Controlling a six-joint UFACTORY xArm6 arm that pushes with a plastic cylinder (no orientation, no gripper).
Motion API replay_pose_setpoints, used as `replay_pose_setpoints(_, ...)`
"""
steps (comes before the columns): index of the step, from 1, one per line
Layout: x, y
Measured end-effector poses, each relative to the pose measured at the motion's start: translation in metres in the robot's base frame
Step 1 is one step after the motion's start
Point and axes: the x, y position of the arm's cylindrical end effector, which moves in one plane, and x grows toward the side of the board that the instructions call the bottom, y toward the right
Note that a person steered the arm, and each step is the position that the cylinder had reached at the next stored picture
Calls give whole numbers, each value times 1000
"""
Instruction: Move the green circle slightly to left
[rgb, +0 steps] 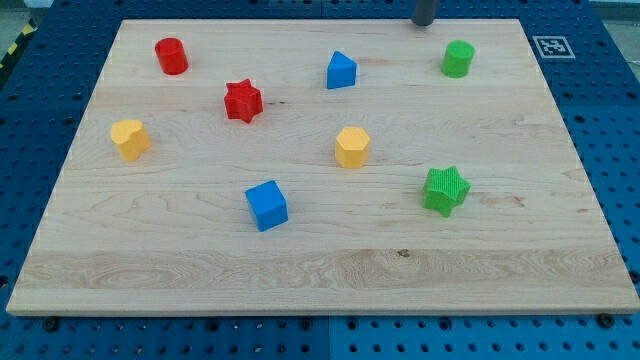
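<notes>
The green circle (459, 58) is a short green cylinder standing near the top right of the wooden board (320, 270). My tip (424, 22) is the lower end of the dark rod at the view's top edge, just above and to the left of the green circle, with a small gap between them. The rest of the rod is cut off by the frame.
Other blocks on the board: a red cylinder (171, 56), a red star (242, 101), a blue triangular block (341, 70), a yellow block (130, 138), a yellow hexagon (352, 147), a blue cube (267, 205), a green star (445, 190). A marker tag (551, 45) lies off the top right corner.
</notes>
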Motion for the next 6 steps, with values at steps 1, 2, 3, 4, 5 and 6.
replay_pose_setpoints(1, 0, 0)
replay_pose_setpoints(2, -1, 14)
replay_pose_setpoints(3, 12, 72)
replay_pose_setpoints(4, 53, 119)
replay_pose_setpoints(5, 112, 114)
replay_pose_setpoints(6, 117, 103)
